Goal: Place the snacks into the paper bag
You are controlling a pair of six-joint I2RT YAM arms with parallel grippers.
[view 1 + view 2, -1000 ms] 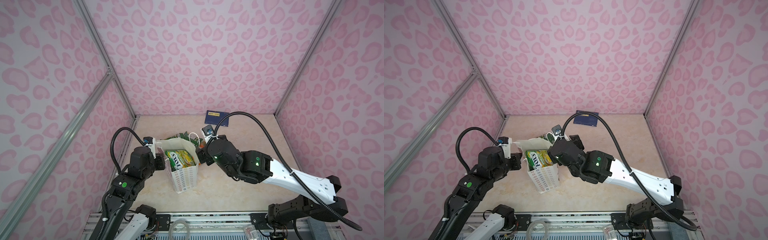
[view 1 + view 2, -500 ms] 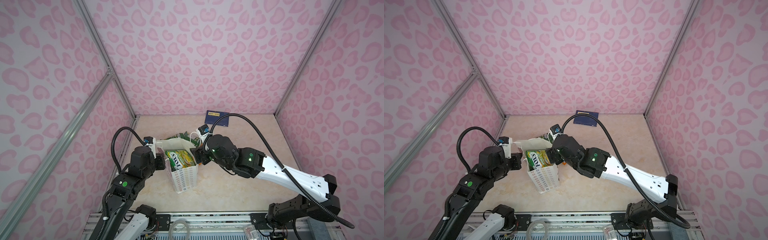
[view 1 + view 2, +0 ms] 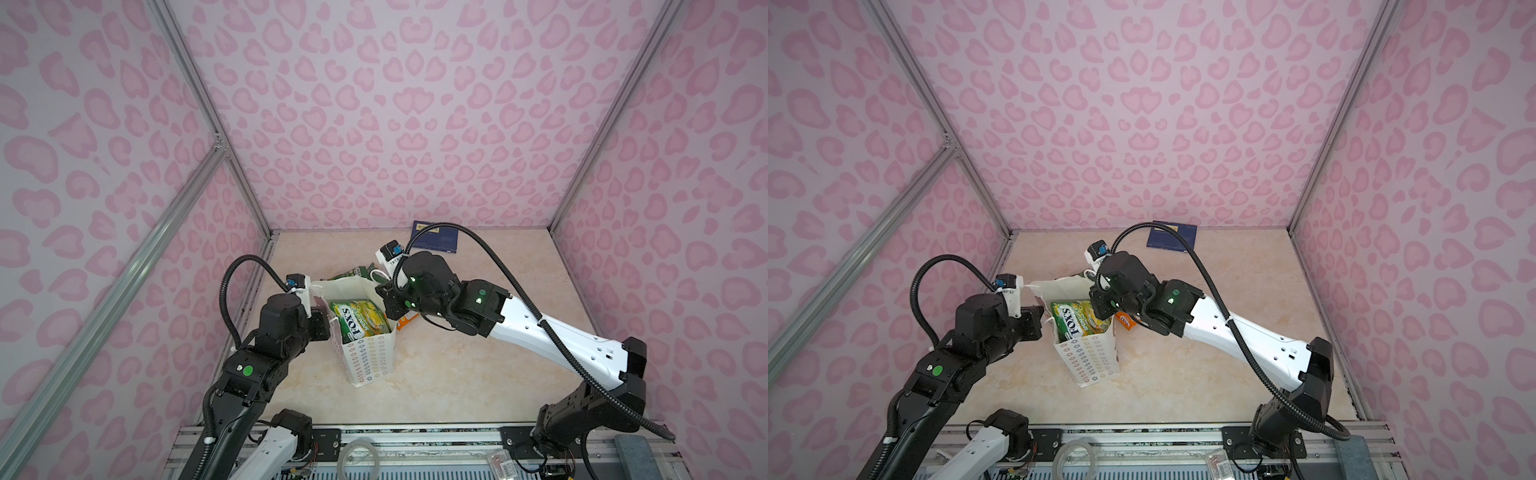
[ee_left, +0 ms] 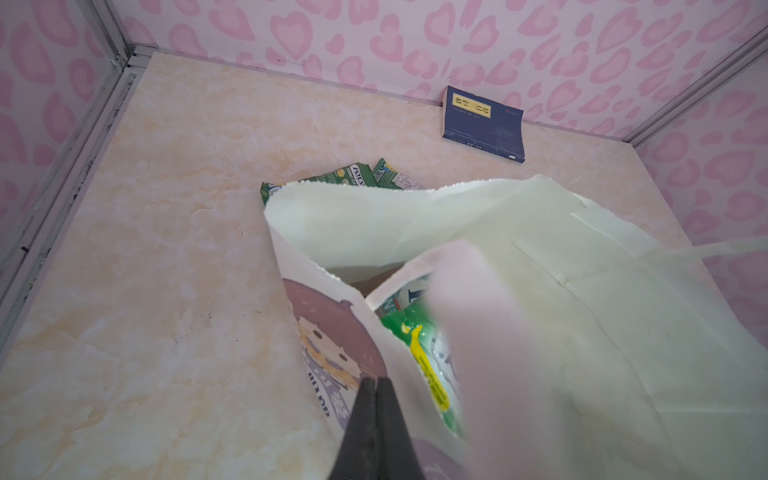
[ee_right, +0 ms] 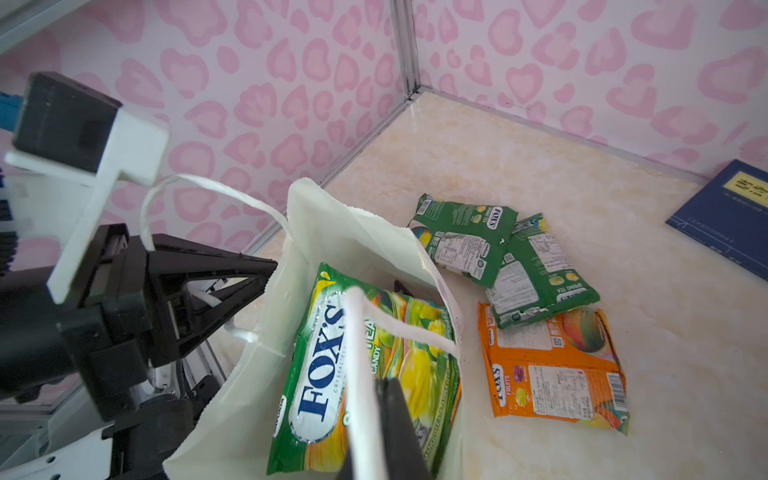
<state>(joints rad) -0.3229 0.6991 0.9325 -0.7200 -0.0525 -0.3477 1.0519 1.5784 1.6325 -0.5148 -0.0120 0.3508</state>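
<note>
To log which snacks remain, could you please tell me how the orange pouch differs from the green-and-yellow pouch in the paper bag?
The green-and-yellow pouch sits inside the paper bag; the orange pouch lies flat on the table beside it. The green-and-yellow pouch shows its large front logo; the orange pouch shows its back, with barcode. Both are glossy FOX'S pouches.

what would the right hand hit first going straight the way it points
Likely the yellow-green pouch in the bag, just ahead of the right hand; the cord handle over it may come first.
</note>
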